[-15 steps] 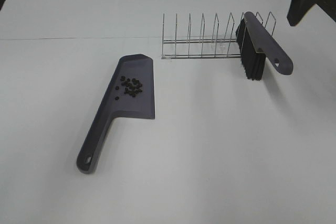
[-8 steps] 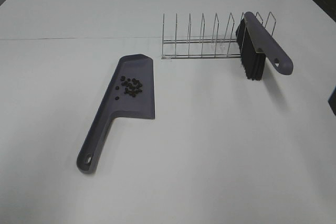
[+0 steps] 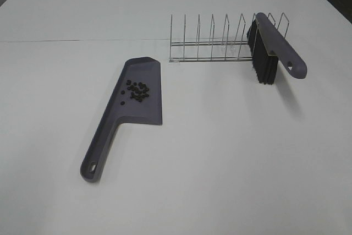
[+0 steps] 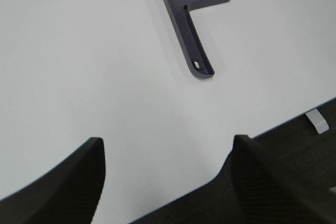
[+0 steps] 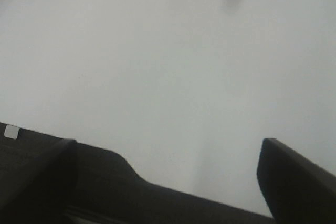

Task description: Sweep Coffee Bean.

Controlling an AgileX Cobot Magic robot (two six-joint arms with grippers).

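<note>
I see the tiny dark coffee beans (image 3: 137, 91) already lying on the flat grey plastic dustpan (image 3: 144, 75), handle pointing toward my left gripper (image 4: 167, 169); both grippers, left and right (image 5: 168, 169), are spread wide, empty, back by the white table's (image 3: 231, 152) near edge.

Left obstacle: grey dustpan (image 3: 129, 108) lying flat, coffee bean (image 3: 137, 91) cluster on its blade.
Far-right obstacle: wire rack (image 3: 220, 41) holding brush (image 3: 272, 48).
Passage: white table (image 3: 231, 152) between them.
</note>
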